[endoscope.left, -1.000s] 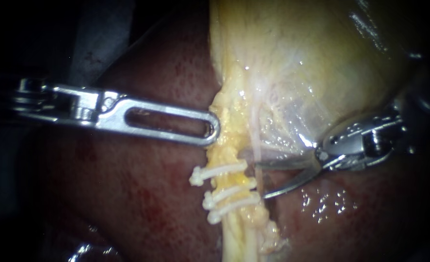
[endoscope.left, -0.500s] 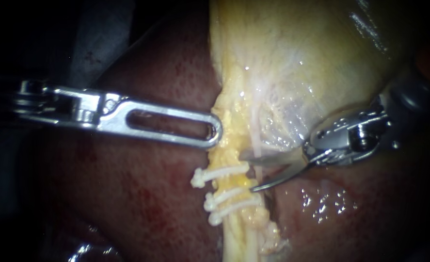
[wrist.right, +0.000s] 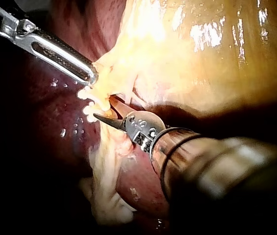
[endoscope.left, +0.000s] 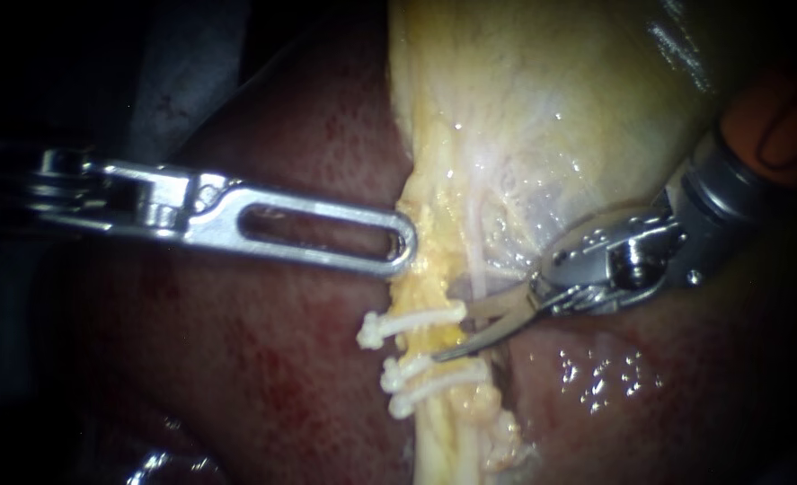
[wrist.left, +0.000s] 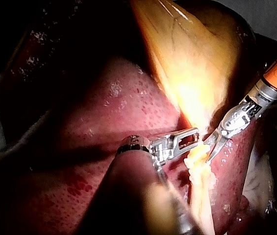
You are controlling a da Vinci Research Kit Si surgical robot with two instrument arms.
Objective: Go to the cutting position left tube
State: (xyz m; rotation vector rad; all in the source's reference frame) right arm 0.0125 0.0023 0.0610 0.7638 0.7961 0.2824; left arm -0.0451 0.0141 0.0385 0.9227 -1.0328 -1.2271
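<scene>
While the left instrument (endoscope.left: pixel 405 247) hasn't budged, jaws clamped on yellow tissue (endoscope.left: pixel 420 224) just above the clips, the right instrument (endoscope.left: pixel 452 334) has slid in across the liver (endoscope.left: pixel 263 377) toward the tube (endoscope.left: pixel 414 346) over the last sec. Its blades are apart w/ a clear gap and nothing gripped. Lower blade tip now lies over the tube, btw the top clip (endoscope.left: pixel 411 319) and the two lower clips (endoscope.left: pixel 429 377). Upper blade sits by the top clip's end. Nearly in position, I'd say. Blades prob need to go a bit deeper to straddle the tube.
</scene>
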